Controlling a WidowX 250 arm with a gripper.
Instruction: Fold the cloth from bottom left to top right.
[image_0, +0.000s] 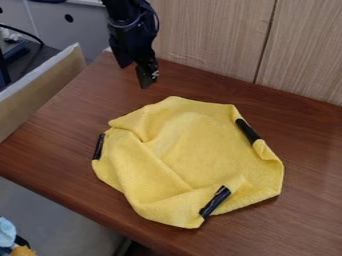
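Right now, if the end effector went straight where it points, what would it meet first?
Pointing downward, the end effector would probably meet the wooden tabletop, near the yellow cloth; its height is unclear, so possibly the cloth.

Flat tabletop, reddish-brown with wood grain (307, 220), slight sheen, front edge running at a slant from the left side down to the bottom. Directly on it, around the middle: one soft yellow cloth (200, 145), spread out but rumpled, outline irregular. Long diagonal crease in its lower left half, short wrinkles near the upper left corner. Three narrow black strips at the cloth: one on the left edge (99, 146), one upper right (248, 131), one near the bottom, tilted (215, 201).
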